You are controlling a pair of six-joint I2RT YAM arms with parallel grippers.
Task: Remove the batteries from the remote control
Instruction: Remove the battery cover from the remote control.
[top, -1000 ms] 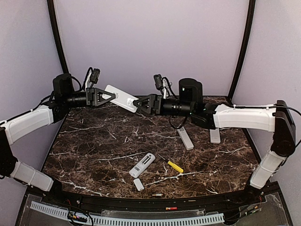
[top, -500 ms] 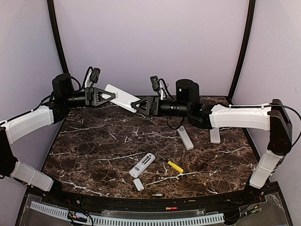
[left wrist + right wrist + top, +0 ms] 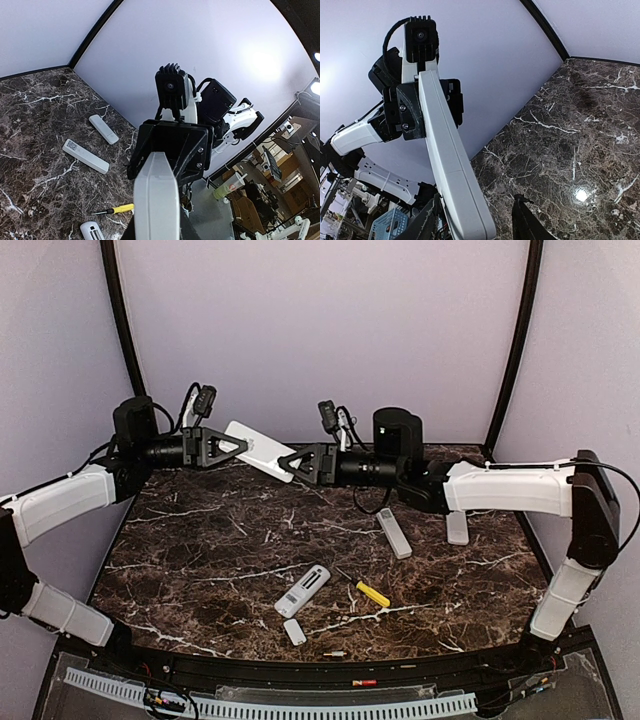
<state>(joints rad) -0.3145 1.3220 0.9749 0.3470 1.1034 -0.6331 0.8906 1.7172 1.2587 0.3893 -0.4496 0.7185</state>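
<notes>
A white remote [image 3: 258, 450] is held in the air at the back of the table. My left gripper [image 3: 228, 447] is shut on its left end. My right gripper [image 3: 292, 461] is open, its jaws either side of the remote's right end. In the right wrist view the remote [image 3: 447, 155] lies against my left finger [image 3: 427, 222], and the other finger [image 3: 522, 217] stands apart from it. In the left wrist view the remote [image 3: 156, 200] points at the right gripper. A tiny dark cylinder [image 3: 337, 653], maybe a battery, lies near the front edge.
On the marble table [image 3: 200, 540] lie a white remote with its back open [image 3: 303, 591], a small white cover [image 3: 294, 632], a yellow-handled screwdriver [image 3: 373, 594], and two more white remotes [image 3: 393, 533] [image 3: 457, 528]. A small orange piece [image 3: 365, 682] sits on the front rim.
My right arm has moved a little to the left, bringing its open jaws closer over the remote's right end. The left arm and remote have barely moved.
</notes>
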